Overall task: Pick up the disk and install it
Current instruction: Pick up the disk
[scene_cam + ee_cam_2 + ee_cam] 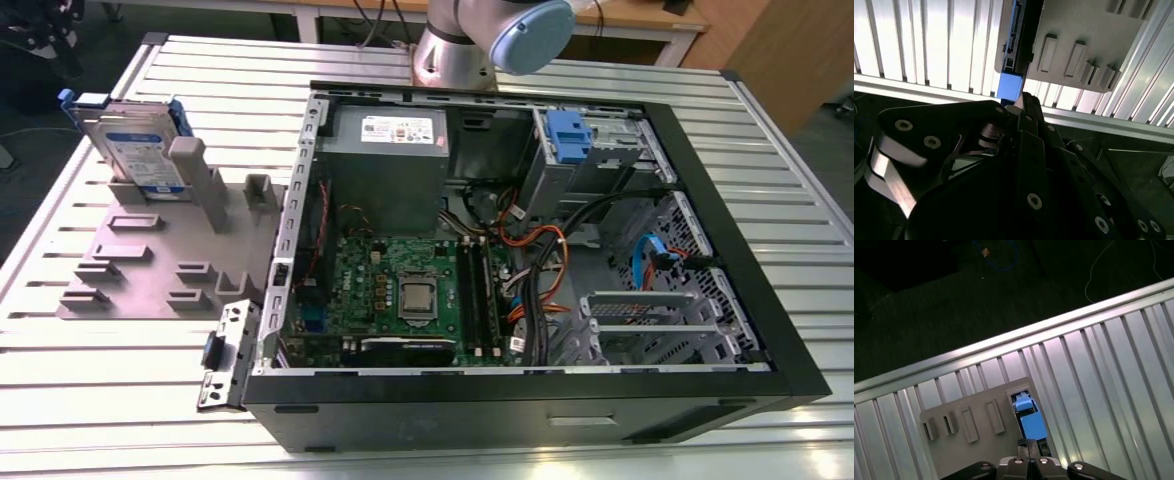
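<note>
The disk point(134, 145) stands on edge in a grey slotted fixture point(147, 260) on the exterior view's left, its white-and-blue label facing the camera and blue rails around it. In both wrist views I look down on it edge-on: its blue rail point(1029, 422) and its dark connector edge point(1015, 50) stick out of the fixture point(969, 440). My gripper point(1029, 444) hangs above the disk, apart from it. Its fingertips point(1025, 100) meet with nothing between them, so it is shut.
An open black computer case point(534, 250) lies on the ribbed metal table point(134, 400), with a green board, a grey power supply and a drive bay holding a blue part point(567, 135). The arm's base point(454, 55) stands behind the case. The table edge point(1004, 345) runs close to the fixture.
</note>
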`<state>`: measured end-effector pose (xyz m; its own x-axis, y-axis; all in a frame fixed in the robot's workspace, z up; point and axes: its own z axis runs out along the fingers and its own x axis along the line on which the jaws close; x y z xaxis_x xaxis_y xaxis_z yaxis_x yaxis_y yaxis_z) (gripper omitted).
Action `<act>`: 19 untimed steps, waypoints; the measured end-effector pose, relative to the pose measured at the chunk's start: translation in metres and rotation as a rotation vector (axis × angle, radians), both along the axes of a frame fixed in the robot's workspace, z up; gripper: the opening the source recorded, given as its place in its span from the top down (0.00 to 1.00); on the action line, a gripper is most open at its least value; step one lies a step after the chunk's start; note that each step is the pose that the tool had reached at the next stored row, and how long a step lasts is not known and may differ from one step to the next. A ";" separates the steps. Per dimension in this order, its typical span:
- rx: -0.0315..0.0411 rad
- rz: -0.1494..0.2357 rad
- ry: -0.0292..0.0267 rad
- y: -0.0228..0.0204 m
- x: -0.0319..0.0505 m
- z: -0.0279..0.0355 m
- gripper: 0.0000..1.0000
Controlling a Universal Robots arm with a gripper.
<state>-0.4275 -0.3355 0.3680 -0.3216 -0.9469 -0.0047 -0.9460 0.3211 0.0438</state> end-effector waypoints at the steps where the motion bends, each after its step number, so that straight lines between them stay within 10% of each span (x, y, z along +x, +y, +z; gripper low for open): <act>1: 0.0000 0.013 -0.0001 0.0000 0.0000 0.0000 0.89; 6: 0.0001 0.085 -0.0003 0.0000 0.0000 -0.0002 0.89; 19: 0.0000 0.090 -0.0003 0.0000 0.0000 -0.0003 0.89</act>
